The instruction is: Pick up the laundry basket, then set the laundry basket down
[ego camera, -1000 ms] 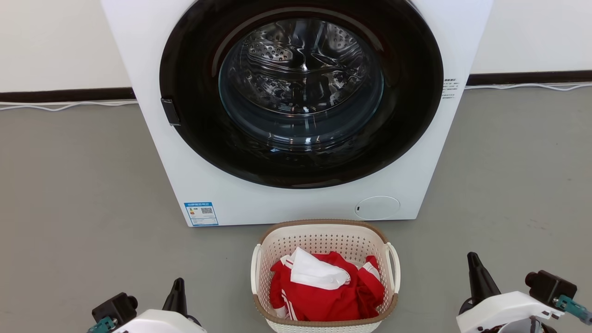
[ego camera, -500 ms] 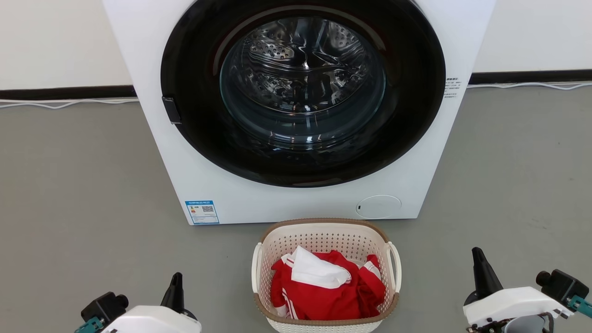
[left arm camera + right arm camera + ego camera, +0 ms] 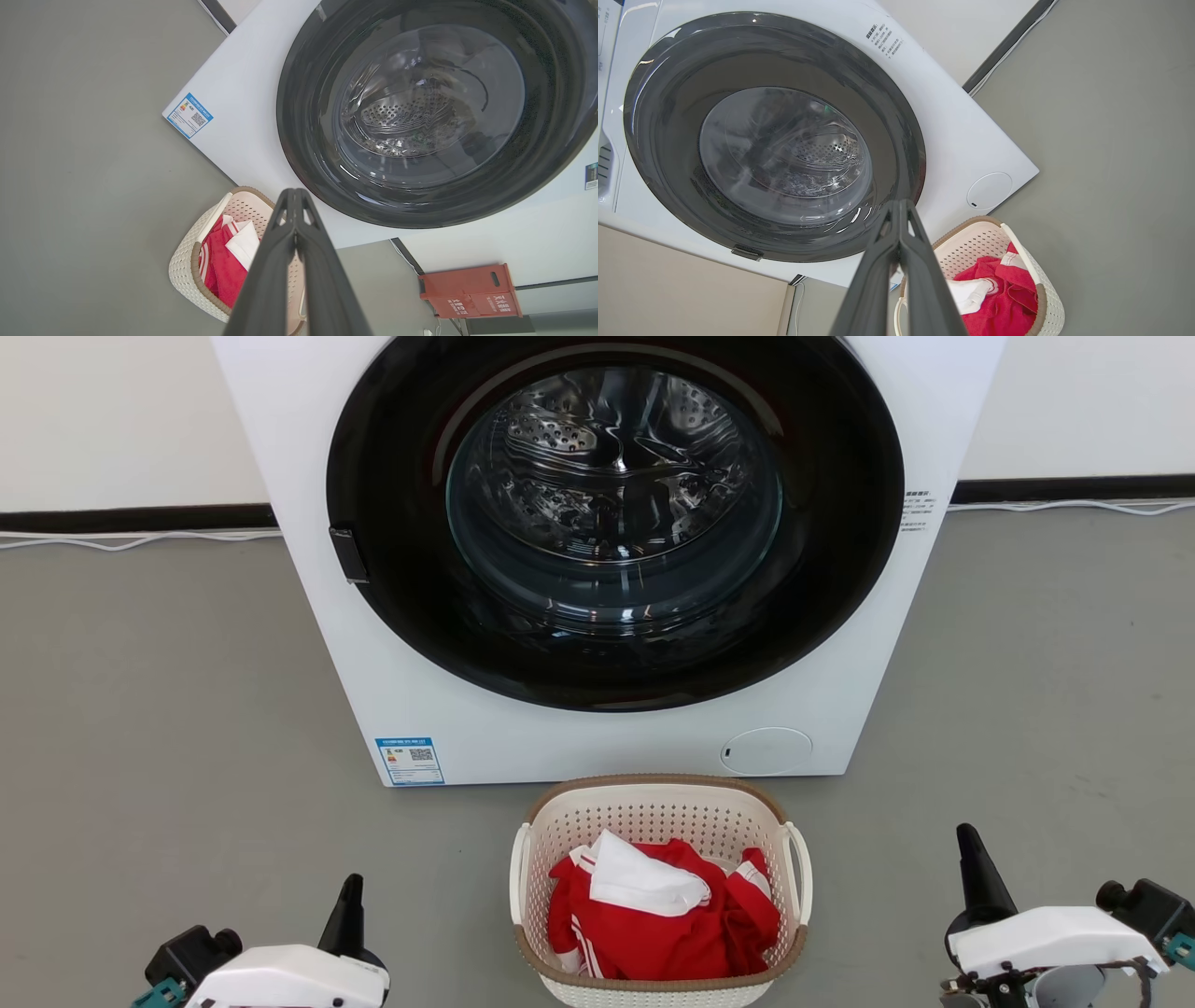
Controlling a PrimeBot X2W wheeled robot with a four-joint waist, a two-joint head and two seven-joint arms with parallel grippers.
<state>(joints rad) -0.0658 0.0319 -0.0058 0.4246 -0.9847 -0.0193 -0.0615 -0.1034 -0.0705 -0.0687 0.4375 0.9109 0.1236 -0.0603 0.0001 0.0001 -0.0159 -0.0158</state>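
Counting now: two dark-fingered tools, the left tool (image 3: 351, 887) and the right tool (image 3: 965, 835). Between them, one cream-white perforated plastic laundry basket (image 3: 653, 821) with two white loop handles (image 3: 801, 873). Inside it, one red bundle of cloth with white stripes (image 3: 653, 943) and one white cloth (image 3: 644, 882). Ahead of both tools, one white front-loading washing machine (image 3: 392, 644), one round black door (image 3: 840, 569), one blue label (image 3: 409, 761). One orange-red box (image 3: 469, 291).

Bright, even light with soft shadows; glare streaks the door glass (image 3: 611, 504); wrist views warp.
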